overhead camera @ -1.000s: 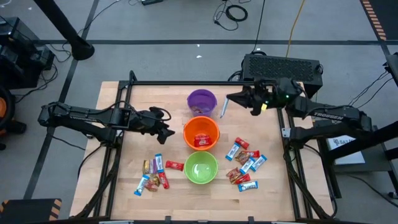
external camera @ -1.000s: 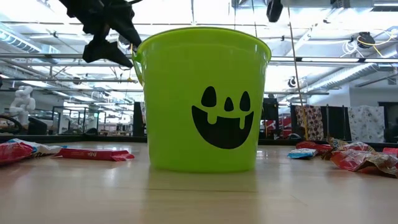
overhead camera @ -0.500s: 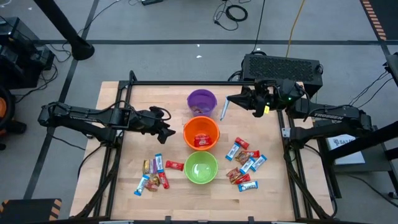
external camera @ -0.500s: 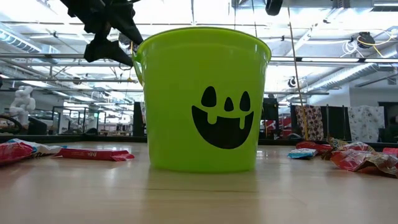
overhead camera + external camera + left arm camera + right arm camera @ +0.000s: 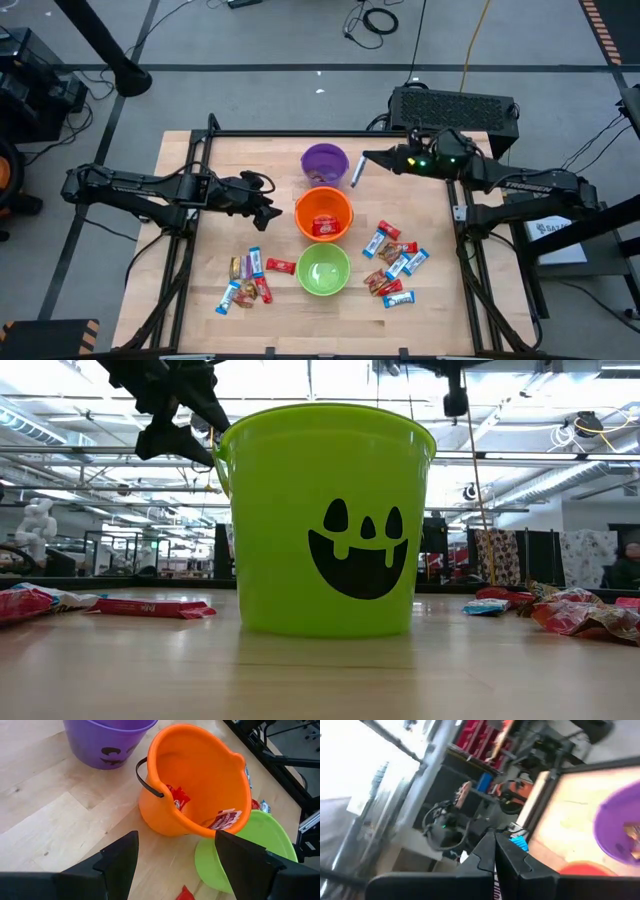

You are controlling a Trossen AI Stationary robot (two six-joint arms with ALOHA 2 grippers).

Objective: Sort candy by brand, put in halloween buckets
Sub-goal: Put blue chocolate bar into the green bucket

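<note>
Three buckets stand in a row down the table's middle: purple (image 5: 325, 160) farthest, orange (image 5: 323, 213) with red candy (image 5: 323, 226) inside, green (image 5: 323, 269) nearest. Loose candy lies in two heaps, one left (image 5: 246, 281) and one right (image 5: 396, 263) of the green bucket. My right gripper (image 5: 366, 160) is raised just right of the purple bucket, shut on a blue-and-white candy (image 5: 356, 176). My left gripper (image 5: 268, 210) hovers open, left of the orange bucket (image 5: 200, 785), empty. My right gripper pinches the blue-and-white candy between its two fingers by one end (image 5: 519, 841). The fingers reach in from the table's right side. The candy (image 5: 355, 180) is lifted clear and hangs below the fingers, beside the purple bucket's right rim.
A single red candy (image 5: 281, 265) lies on the table just left of the green bucket. Dark frame rails run along the table's left (image 5: 190, 240), right (image 5: 462, 250) and far edges. Bare wood shows left of the purple bucket and along the near edge.
My right arm's wrist has turned about and tipped, and the gripper has dropped a little by the purple bucket. It stays shut on the blue-and-white candy, which has hardly shifted.
</note>
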